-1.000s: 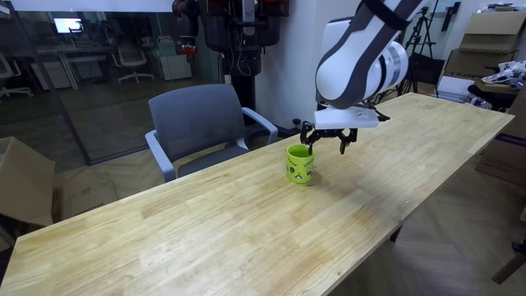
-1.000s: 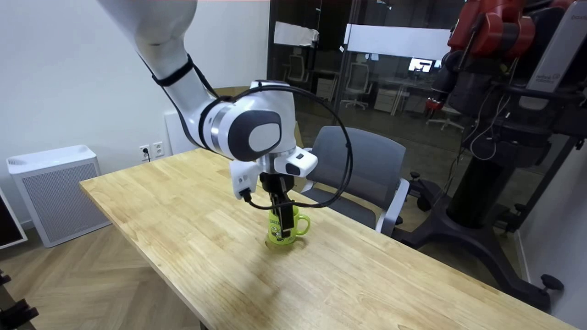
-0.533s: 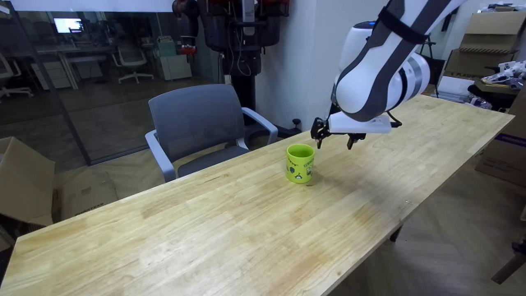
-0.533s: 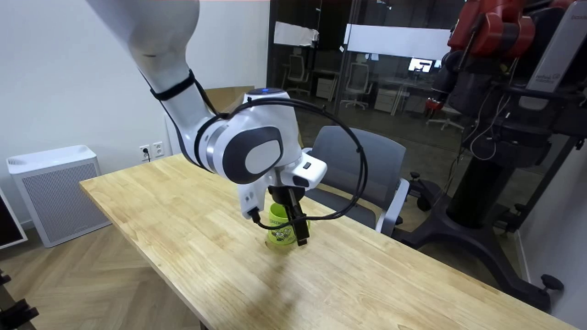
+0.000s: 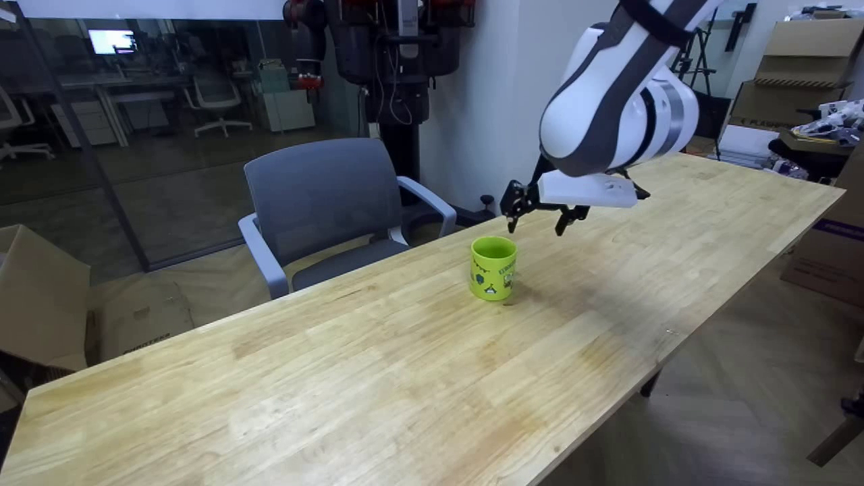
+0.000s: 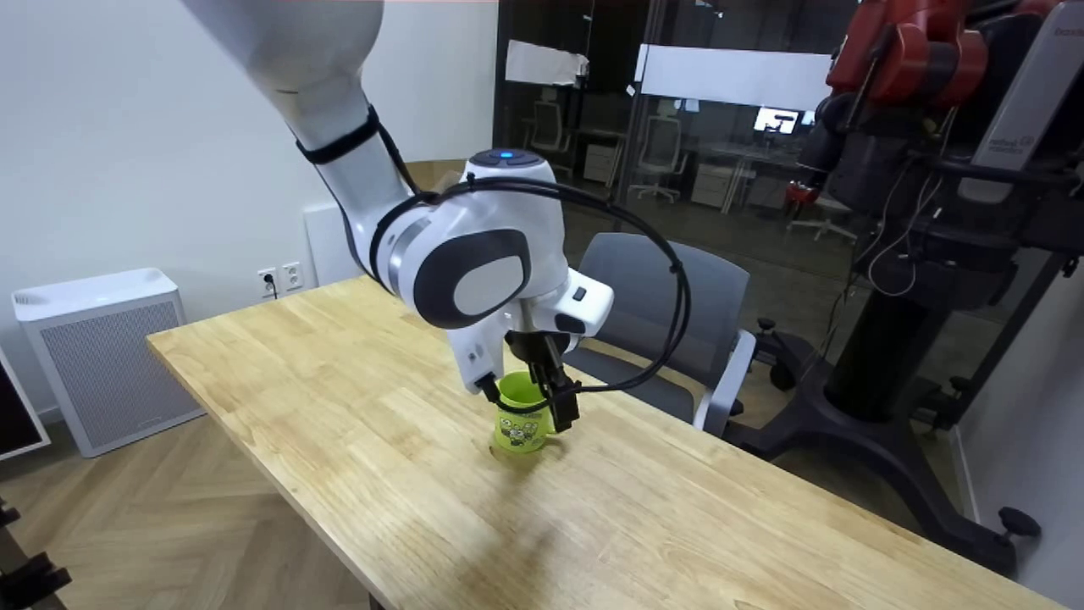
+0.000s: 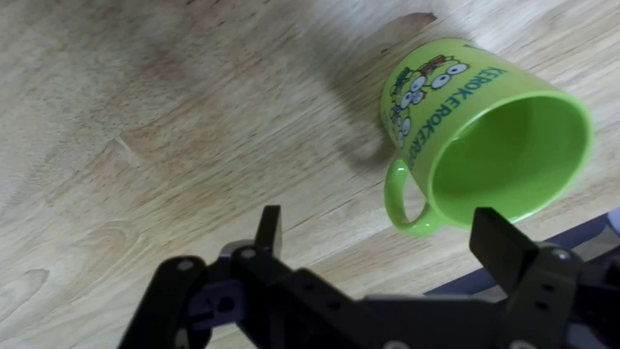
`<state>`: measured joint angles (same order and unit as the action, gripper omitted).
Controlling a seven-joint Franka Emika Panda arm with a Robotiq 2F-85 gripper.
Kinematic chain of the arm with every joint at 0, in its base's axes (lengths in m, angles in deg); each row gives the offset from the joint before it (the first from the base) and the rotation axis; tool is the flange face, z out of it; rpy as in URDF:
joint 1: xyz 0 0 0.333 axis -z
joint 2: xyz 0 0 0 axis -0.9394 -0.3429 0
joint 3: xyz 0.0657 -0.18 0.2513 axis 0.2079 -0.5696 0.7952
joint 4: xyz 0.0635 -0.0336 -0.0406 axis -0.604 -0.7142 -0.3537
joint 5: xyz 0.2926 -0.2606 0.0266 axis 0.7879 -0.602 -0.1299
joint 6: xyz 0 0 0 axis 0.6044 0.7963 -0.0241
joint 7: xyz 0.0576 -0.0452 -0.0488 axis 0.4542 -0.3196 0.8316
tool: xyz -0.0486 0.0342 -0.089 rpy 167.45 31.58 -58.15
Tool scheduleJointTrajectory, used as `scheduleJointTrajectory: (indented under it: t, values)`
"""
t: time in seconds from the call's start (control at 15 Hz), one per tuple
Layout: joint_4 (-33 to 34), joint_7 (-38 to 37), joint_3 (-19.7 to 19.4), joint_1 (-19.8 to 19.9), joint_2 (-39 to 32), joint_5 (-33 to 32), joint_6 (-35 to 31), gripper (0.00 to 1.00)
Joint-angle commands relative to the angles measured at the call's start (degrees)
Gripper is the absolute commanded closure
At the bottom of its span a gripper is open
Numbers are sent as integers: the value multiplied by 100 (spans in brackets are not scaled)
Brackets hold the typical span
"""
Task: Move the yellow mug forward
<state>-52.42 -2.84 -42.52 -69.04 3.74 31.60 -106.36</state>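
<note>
In an exterior view, from the left, a cardboard box [image 5: 44,297] is standing behind the end of the counter [image 5: 337,378], and a grey chair [image 5: 317,199] is standing at its far edge. Next, the yellow mug [image 5: 491,278] is standing upright on the counter near that edge. Just right of it and higher, the hand [image 5: 536,228] is hanging apart from the mug, its jaws standing wide. Farther right, the white arm [image 5: 574,128] is slanting down to the hand, and stacked boxes [image 5: 796,101] are standing beyond the counter.
</note>
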Motion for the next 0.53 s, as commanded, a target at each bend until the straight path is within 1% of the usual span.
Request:
scheduleJointTrajectory:
  t: [0.0,0.07,0.13,0.2,0.27,0.33,0.4,0.47]
  values:
    - [554,1298,1400,1325,-51,574,413,0]
    - [782,1642,1778,1677,-124,809,781,0]
    - [932,1701,1737,1676,-171,911,1123,0]
    - [531,1448,1352,1253,-7,812,681,0]
    - [676,1628,1462,1401,-21,925,934,0]
    - [765,1703,1495,1473,-39,959,1051,0]
    - [802,1729,1507,1498,-59,964,1077,0]
    - [806,1686,1434,1460,-77,921,1206,0]
